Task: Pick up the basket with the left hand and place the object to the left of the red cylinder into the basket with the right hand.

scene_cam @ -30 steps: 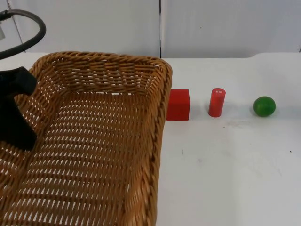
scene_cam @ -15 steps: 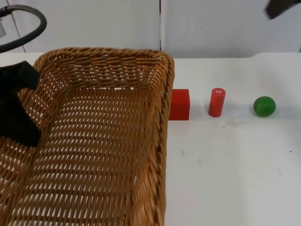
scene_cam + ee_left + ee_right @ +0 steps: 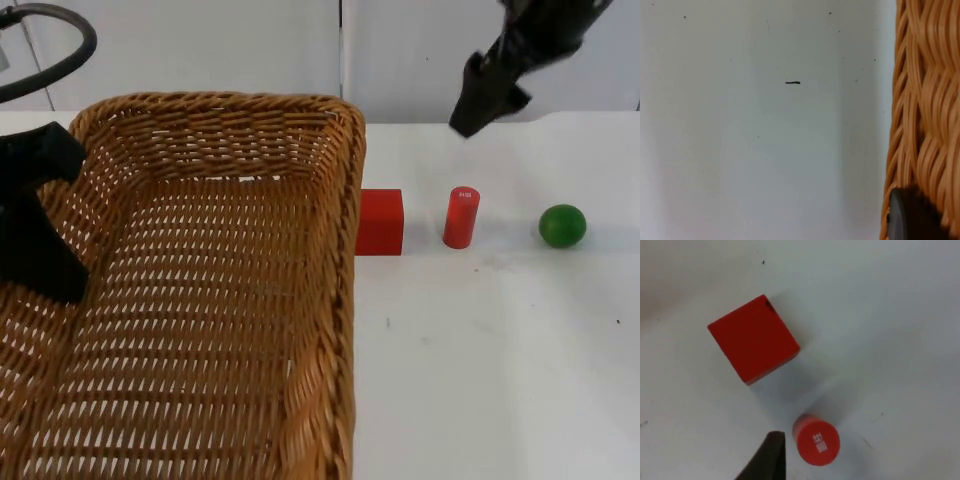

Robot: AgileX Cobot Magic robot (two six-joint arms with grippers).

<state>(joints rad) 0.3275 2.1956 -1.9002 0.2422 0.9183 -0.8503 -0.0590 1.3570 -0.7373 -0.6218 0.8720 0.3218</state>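
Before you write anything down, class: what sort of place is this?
Probably a robot test bench, not a home: a bare white table against a grey wall, with a basket, red block, red cylinder and green ball laid out.

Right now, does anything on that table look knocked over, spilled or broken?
Nothing stands out. The red cube, the upright red cylinder and the green ball sit in a neat row. The left gripper holds the wicker basket by its rim; the right gripper hovers above the cylinder.
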